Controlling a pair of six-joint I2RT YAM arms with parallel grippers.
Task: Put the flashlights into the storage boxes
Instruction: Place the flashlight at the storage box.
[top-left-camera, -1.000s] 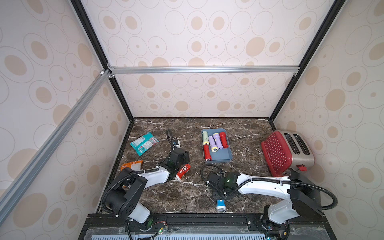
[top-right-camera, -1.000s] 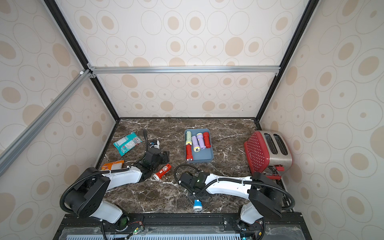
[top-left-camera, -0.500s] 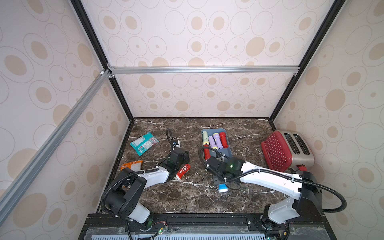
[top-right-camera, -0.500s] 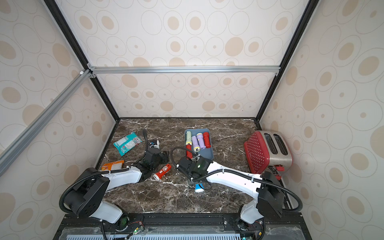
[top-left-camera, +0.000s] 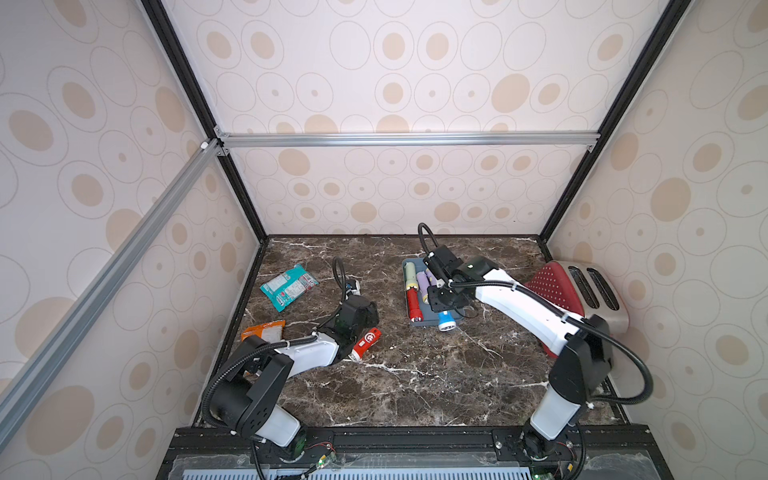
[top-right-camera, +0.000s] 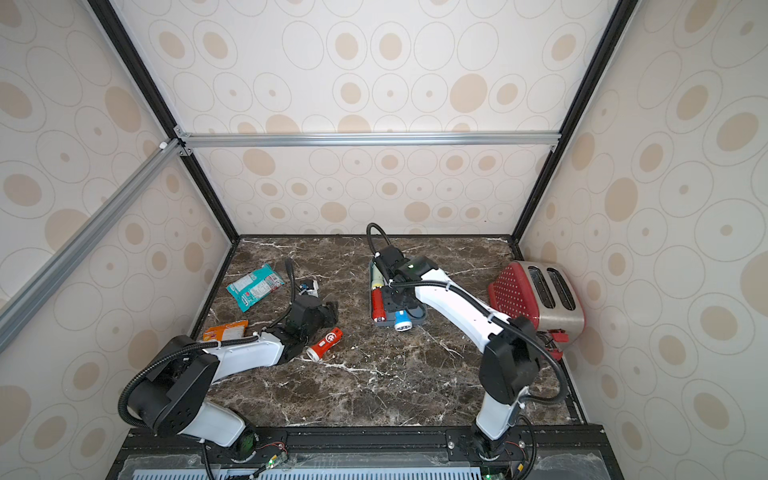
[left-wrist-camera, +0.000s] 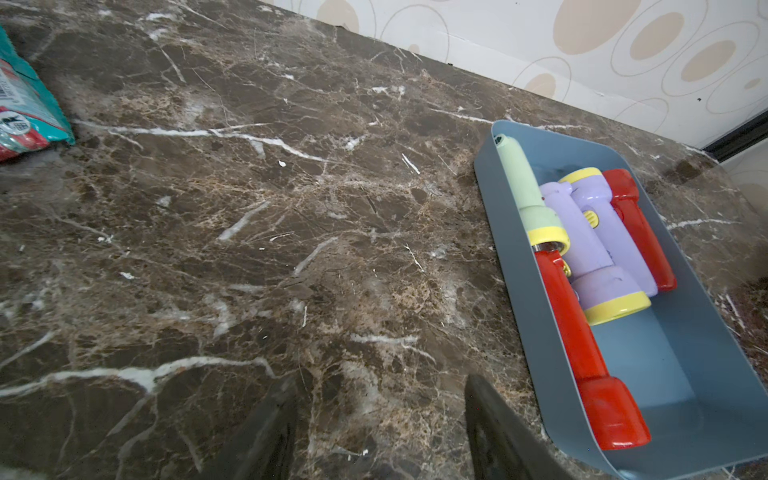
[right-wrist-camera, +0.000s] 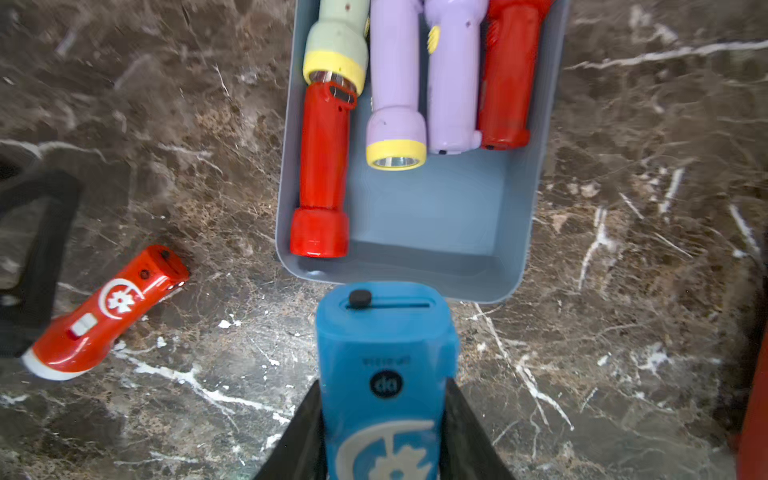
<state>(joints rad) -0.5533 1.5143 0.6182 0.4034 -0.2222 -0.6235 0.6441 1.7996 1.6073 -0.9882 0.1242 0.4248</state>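
Over the marble table (top-left-camera: 415, 374), my right gripper (right-wrist-camera: 382, 415) pinches the blue flashlight (right-wrist-camera: 382, 345) by its sides, tail end at the near rim of the storage tray (right-wrist-camera: 436, 208); in both top views the tray stretches toward twelve o'clock from that grip; five more flashlights (right-wrist-camera: 324, 166) lie inside; a loose red flashlight (top-left-camera: 365, 338) rests at eight o'clock, just beside my left gripper (left-wrist-camera: 380, 415), jaws spread and empty.

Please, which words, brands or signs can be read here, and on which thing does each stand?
"da" or "dp", unsure: black round badge on the blue flashlight.
Embossed line above it: blurred.
Teal packet, orange packet: print too small.
Loose red flashlight: white crescent-and-gear sign, no words.
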